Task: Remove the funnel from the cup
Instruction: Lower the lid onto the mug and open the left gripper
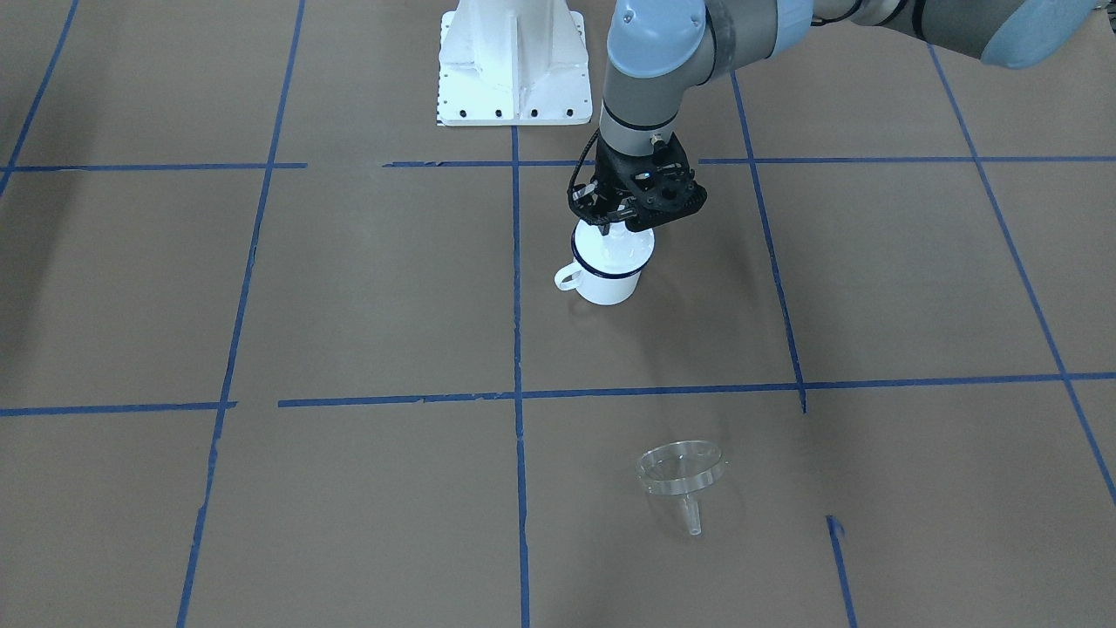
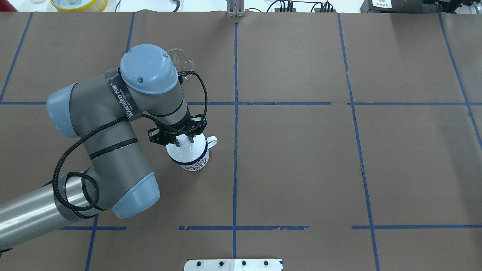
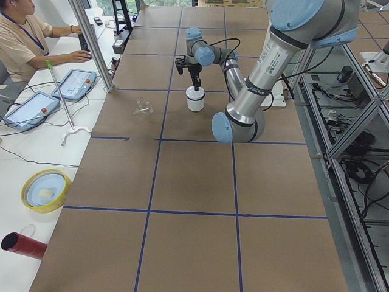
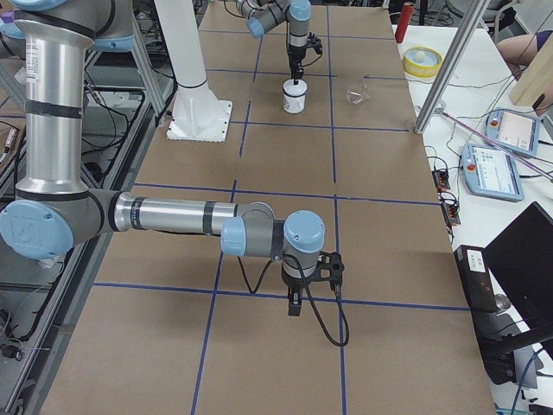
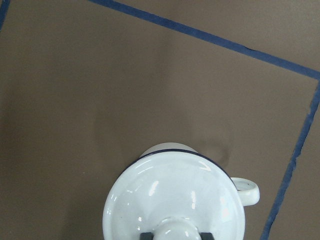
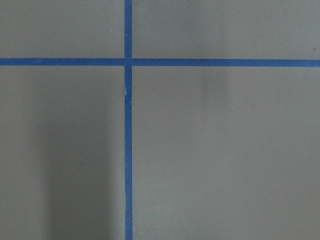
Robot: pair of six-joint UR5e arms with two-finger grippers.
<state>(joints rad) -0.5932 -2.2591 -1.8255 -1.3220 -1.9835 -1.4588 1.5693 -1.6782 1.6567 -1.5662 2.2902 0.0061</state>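
Note:
The clear funnel (image 1: pixel 680 471) lies on its side on the brown table, well apart from the cup; in the overhead view (image 2: pixel 180 59) my left arm partly hides it. The cup (image 1: pixel 610 283) is a white mug with a dark blue rim, standing upright with its handle (image 5: pixel 247 190) free. A white knobbed lid (image 5: pixel 175 200) covers it. My left gripper (image 1: pixel 610 222) hangs straight over the cup, its fingers shut on the lid's knob. My right gripper (image 4: pixel 294 304) hovers over bare table far from both; I cannot tell whether it is open.
The white robot base (image 1: pixel 514 65) stands behind the cup. A yellow bowl (image 2: pixel 79 3) sits past the table's far edge. An operator and tablets (image 3: pixel 76 85) are at the side bench. Blue tape lines (image 1: pixel 517 392) cross the table.

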